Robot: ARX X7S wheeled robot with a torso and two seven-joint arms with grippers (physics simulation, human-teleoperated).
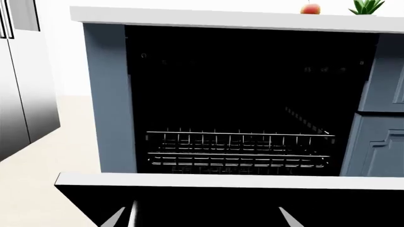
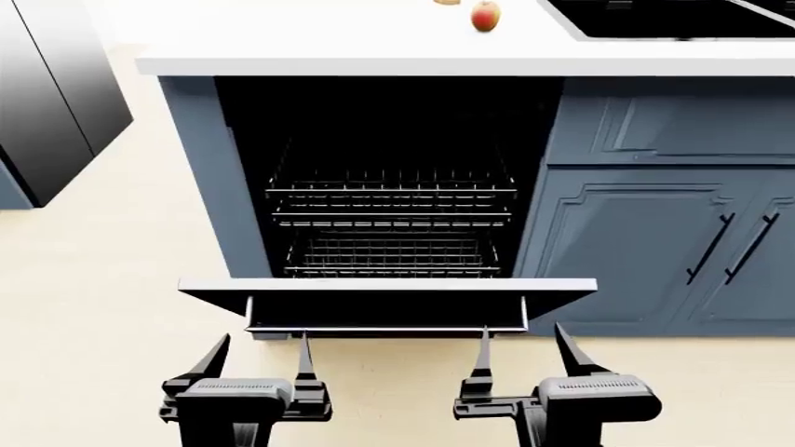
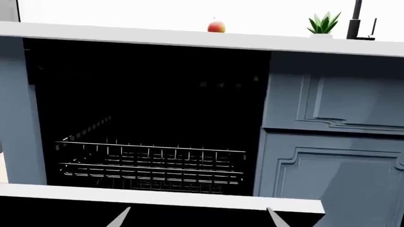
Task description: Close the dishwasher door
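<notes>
dishwasher door hangs open before two waiting grippers

pale kitchen flooring (image 2: 100,307) runs under a run of blue-grey cabinets (image 2: 646,233) topped by a white counter (image 2: 311,51), where an apple (image 2: 486,15) sits beside a dark sink (image 2: 671,19); a small potted plant (image 3: 324,23) stands further along the counter; the dishwasher door (image 2: 385,296) is swung partly down at a slant, its silvery top edge facing the robot and its bar handle (image 2: 385,328) on the underside; behind it the dark cavity shows two wire racks (image 2: 391,219); the left gripper (image 2: 263,358) and right gripper (image 2: 519,352) sit just in front of the door's edge, below it, each with fingers spread apart and holding nothing; tall dark glossy panels (image 2: 50,93) stand off to the left.
</notes>
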